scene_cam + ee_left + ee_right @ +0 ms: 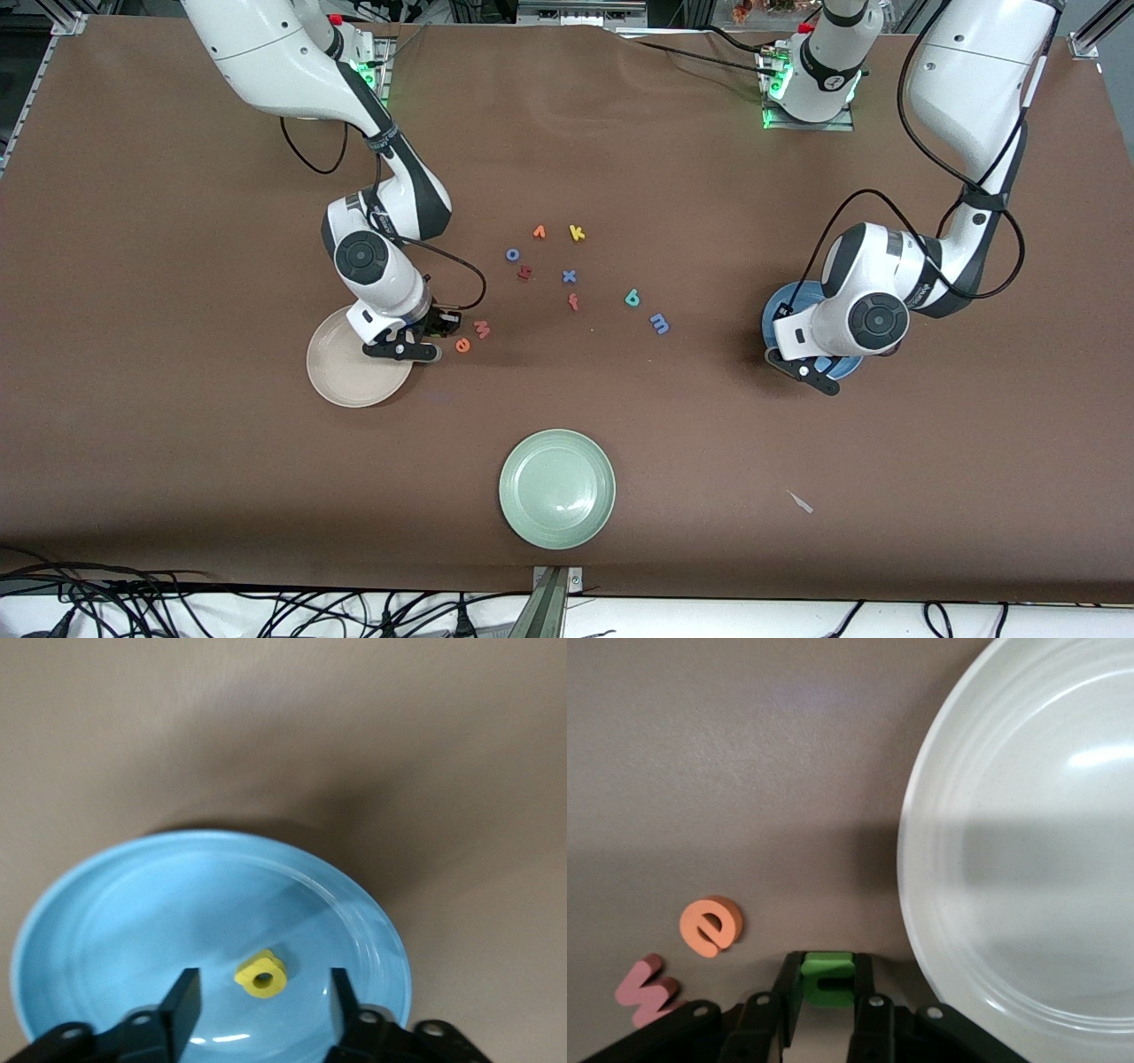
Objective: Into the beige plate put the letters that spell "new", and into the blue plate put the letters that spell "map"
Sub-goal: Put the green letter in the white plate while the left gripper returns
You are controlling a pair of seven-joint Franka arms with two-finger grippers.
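Note:
My right gripper (828,973) is shut on the green n (829,978), low over the table beside the beige plate (1010,859). The orange e (711,926) and the pinkish-red w (647,992) lie on the table close by, on the side away from that plate. From the front, the e (462,345) and w (482,330) sit just past the right gripper (431,341) and the beige plate (345,377). My left gripper (262,1001) hangs open over the blue plate (106,921), where the yellow a (262,974) lies loose. The teal p (632,298) and blue m (659,324) rest mid-table.
A pale green plate (556,487) sits near the front edge. Other letters are scattered mid-table: an orange v-like one (539,232), yellow k (577,233), blue o (512,254), blue x (569,276) and two dark red ones (574,302). A small pale scrap (800,501) lies toward the left arm's end.

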